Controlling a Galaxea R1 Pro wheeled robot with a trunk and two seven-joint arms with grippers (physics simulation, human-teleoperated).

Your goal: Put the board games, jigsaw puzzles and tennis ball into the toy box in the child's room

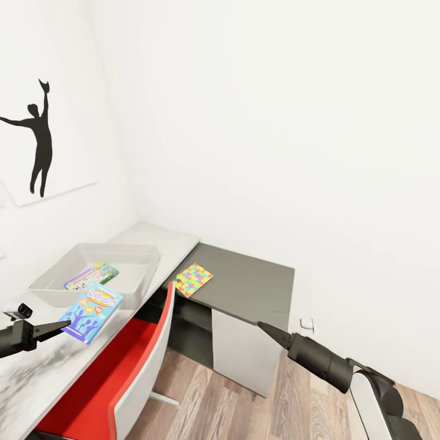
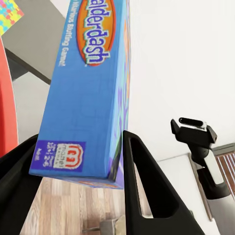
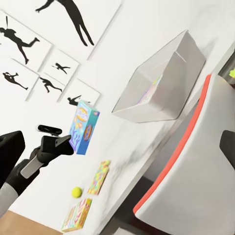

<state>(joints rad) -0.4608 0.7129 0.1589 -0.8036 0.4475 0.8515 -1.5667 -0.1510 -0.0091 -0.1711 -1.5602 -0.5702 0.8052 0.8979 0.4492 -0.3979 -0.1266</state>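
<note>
Blue board game [image 1: 91,312] clamped in left hand [image 1: 61,327], short of toy box [image 1: 143,276] ahead; one game [image 1: 91,275] boxed; puzzles [image 1: 193,279], ball [image 3: 76,192] left on desk [image 1: 244,287]; right hand [image 1: 264,329] state indeterminable.

Blue board game box [image 2: 85,93], cut-off title "alderdash", smaller line "Hilarious Bluffing Game" partly legible, small print unreadable

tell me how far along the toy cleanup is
Done: one game box lies in the toy box. In hand: the left gripper is shut on the blue game box, near the toy box. Left: one jigsaw puzzle on the dark desk section, plus a second puzzle, the tennis ball and another flat colourful box.
</note>
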